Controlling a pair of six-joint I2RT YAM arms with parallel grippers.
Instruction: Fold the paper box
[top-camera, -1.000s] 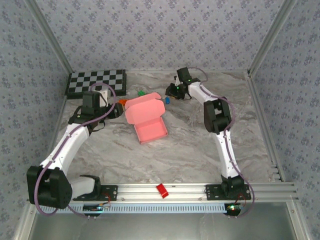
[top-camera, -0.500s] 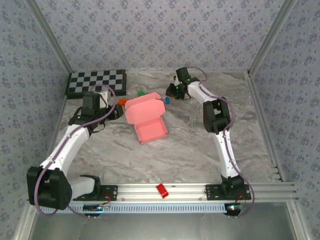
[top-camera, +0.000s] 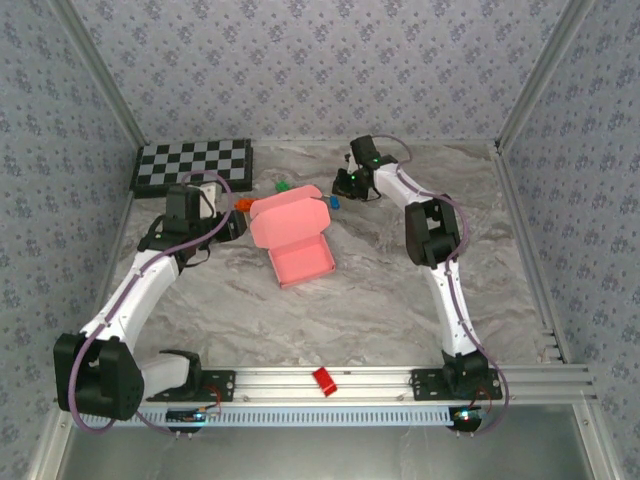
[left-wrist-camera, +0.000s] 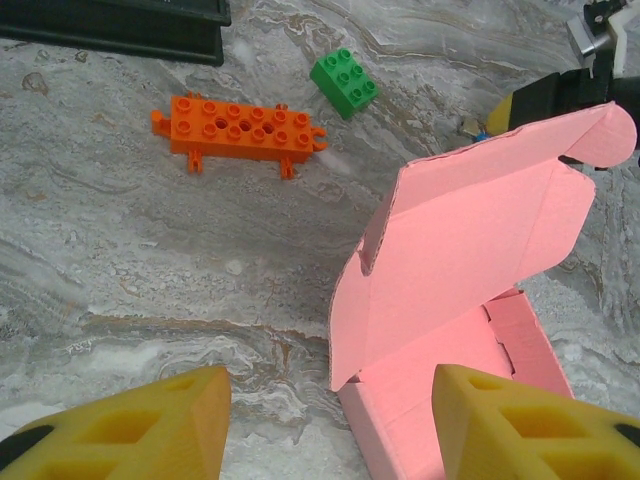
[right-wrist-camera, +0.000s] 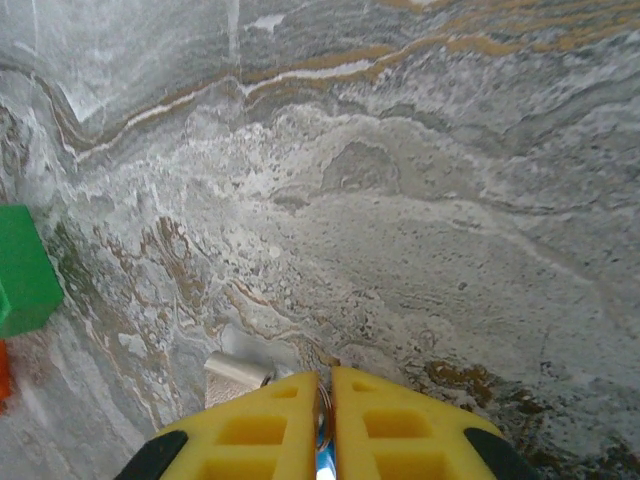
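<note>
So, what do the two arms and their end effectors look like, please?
The left arm and right arm have white links, black joint housings and a purple cable along each. The left end effector and right end effector have yellow fingers with recessed pockets, black near the base.

On a marbled tabletop: one salmon-pink thin card box (left-wrist-camera: 470, 240); one long orange studded plastic toy brick (left-wrist-camera: 238, 128); one small green studded plastic toy brick (left-wrist-camera: 344, 83); one tiny blue plastic piece (top-camera: 336, 201); one small red plastic block (top-camera: 324, 381); one black-and-white checkerboard panel (top-camera: 193, 166); two white-and-black robot arms (top-camera: 130, 290) (top-camera: 452, 300).
</note>
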